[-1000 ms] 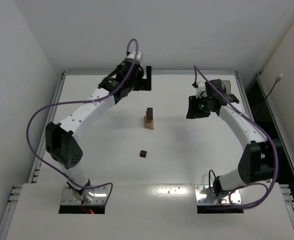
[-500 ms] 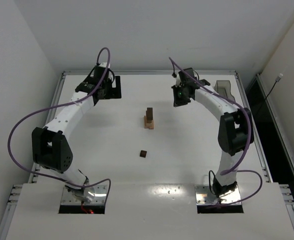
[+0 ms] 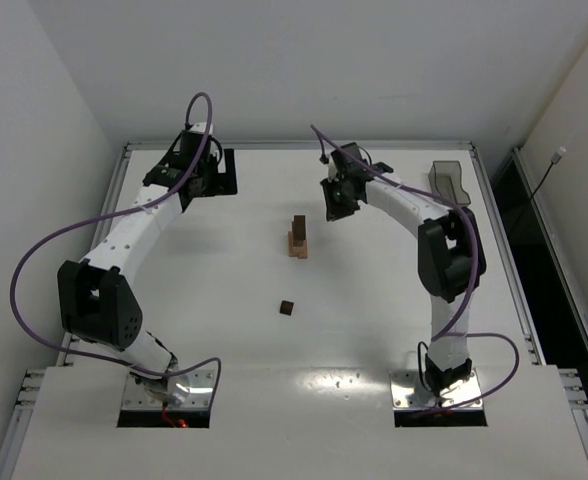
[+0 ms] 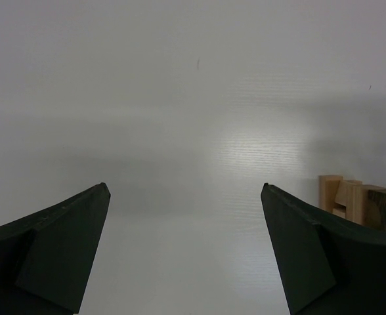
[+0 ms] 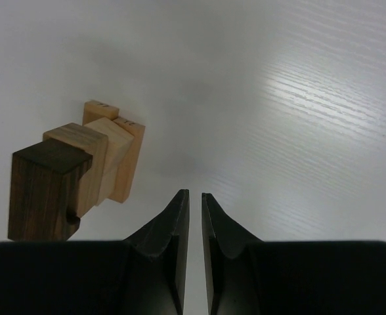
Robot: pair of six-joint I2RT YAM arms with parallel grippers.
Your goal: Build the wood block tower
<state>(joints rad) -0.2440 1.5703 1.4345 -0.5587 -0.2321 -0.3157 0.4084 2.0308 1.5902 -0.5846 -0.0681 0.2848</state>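
Wood block tower (image 5: pixel 94 157) just left of right end effector (image 5: pixel 193 195), apart

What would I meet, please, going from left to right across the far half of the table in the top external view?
The left gripper → the wood block tower → the right gripper → the smoky-grey tray.

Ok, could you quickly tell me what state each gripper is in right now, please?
Left gripper: open, holding nothing.
Right gripper: closed, holding nothing.
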